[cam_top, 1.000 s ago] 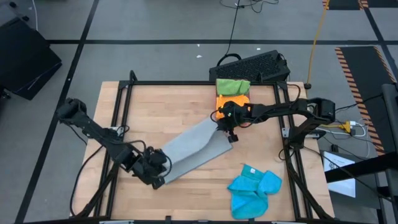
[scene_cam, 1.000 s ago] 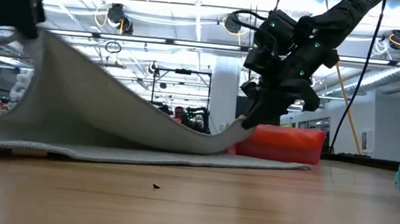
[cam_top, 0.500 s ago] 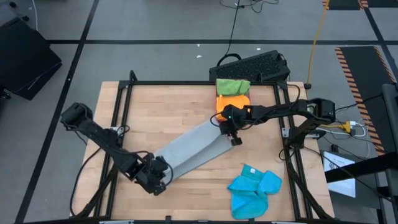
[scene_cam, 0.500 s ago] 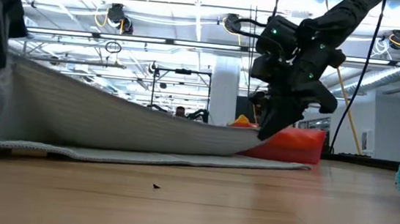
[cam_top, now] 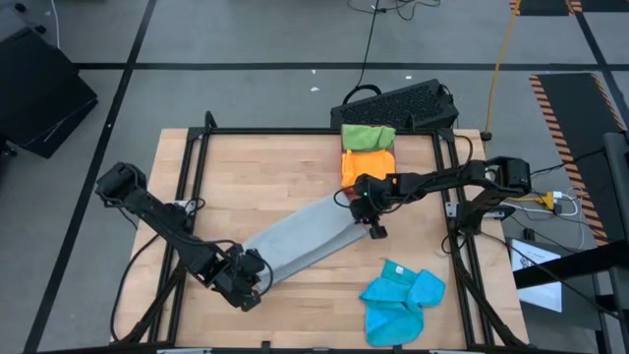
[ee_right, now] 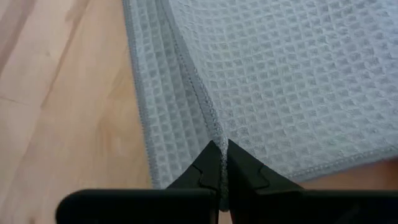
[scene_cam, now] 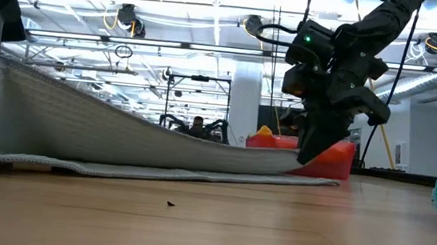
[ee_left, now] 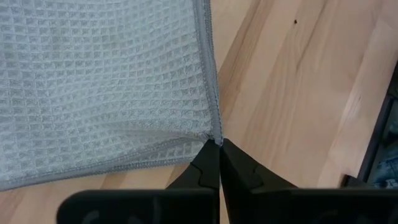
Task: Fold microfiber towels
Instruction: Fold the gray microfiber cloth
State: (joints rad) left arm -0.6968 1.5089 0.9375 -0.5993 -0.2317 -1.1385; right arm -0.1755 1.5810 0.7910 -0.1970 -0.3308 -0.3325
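Nearest, blue towels lay bunched at the table's front right. Diagonally across the middle, a grey towel hung doubled over between two grippers: the left gripper clenched its front corner, the right gripper clenched the far one. Beyond, orange and green towels sat stacked.

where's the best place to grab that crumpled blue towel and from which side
Judging by its pose, take the blue towel at the flatter corner sticking up toward the table's far side, coming straight down from above; the rest is a bunched heap with no clear edge. The right gripper is nearer.
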